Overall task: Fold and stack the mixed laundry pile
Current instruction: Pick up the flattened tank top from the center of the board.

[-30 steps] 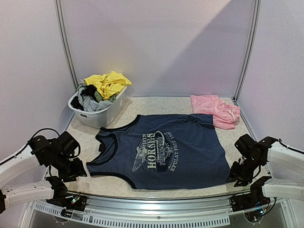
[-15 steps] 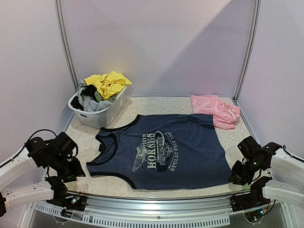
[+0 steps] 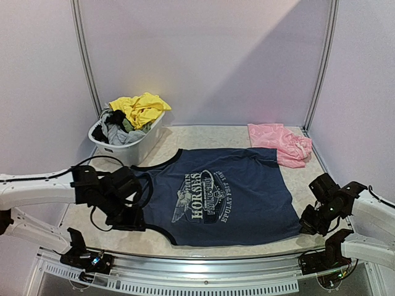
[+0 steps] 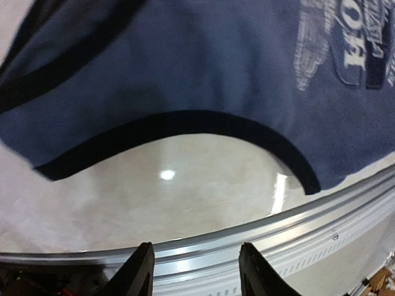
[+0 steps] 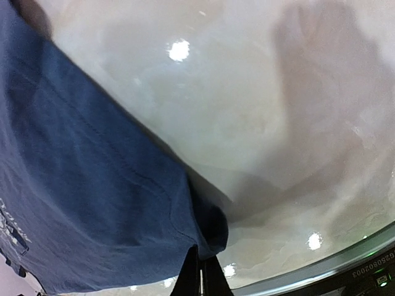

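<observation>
Right wrist: right hand point(image 5: 199, 266) tight on soft navy tank top point(image 5: 92, 185); left hand point(image 4: 196, 251) agape.

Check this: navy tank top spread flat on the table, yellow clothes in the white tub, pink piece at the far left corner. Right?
No. The top external view shows the pink piece at the far right corner, not left. The navy tank top does lie flat, and the yellow clothes are in the white tub.
</observation>
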Controlling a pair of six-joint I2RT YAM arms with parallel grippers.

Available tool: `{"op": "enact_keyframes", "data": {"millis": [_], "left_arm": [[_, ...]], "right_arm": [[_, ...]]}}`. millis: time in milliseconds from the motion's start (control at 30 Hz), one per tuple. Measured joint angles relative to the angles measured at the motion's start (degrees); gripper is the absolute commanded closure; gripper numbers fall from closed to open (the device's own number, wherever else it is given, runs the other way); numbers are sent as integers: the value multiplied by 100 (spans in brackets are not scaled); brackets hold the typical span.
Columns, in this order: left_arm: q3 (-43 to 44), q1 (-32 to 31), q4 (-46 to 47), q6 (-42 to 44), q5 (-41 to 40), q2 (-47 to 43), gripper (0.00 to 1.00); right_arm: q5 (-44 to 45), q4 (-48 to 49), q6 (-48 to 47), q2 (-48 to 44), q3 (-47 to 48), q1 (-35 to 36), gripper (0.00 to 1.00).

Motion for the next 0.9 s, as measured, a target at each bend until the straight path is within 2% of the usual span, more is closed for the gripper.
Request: {"op": "enact_keyframes", "data": {"millis": [200,367,567,900], "left_arm": [[1073,-997,861,590,245,1943,51],[2149,-1753,815,1709,-28,3005,50],[2802,-2037,227,3353,-492,3314,48],[2769,-2096,-310,4924,-1056,3628,51]], "right_arm": [[46,-133,-125,-4,160,0,100],[70,-269,-157,-68,208,-2,100],[103,-382,-155,-127,278,-2,100],[160,-407,-118,-190,378,0,100]]}}
